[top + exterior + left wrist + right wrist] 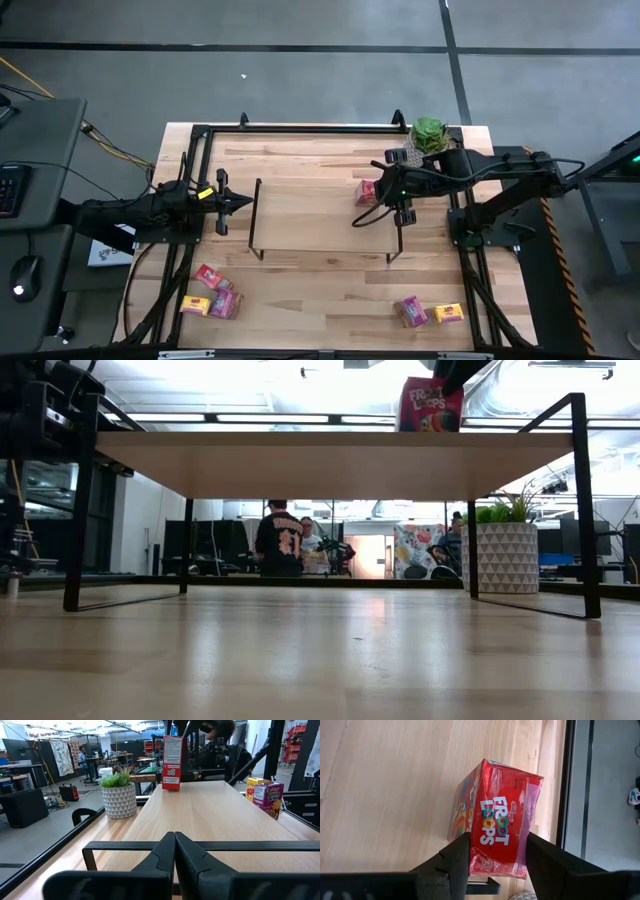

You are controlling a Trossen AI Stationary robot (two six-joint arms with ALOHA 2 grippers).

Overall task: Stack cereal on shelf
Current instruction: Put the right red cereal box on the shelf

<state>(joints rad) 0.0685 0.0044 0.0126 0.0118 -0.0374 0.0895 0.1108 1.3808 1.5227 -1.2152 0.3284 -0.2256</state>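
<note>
My right gripper [494, 862] is clamped on the red cereal box [495, 822], standing on the shelf [310, 215]. My left gripper [175, 851], fingers pressed together, waits beside the shelf.

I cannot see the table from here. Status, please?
Right pincer shut on red cardboard cereal box, standing on light-wood shelf. Left pincer shut, empty, at shelf's left end. Nothing blocking.

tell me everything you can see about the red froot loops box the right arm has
The red Froot Loops box is a small glossy cardboard carton with white lettering, coloured loops on the front and a pinkish side panel. It stands upright on the light-wood shelf, near the end closest to the potted plant. The right gripper reaches it from above, with the jaws closed on its two opposite broad sides. Nothing else touches it.
</note>
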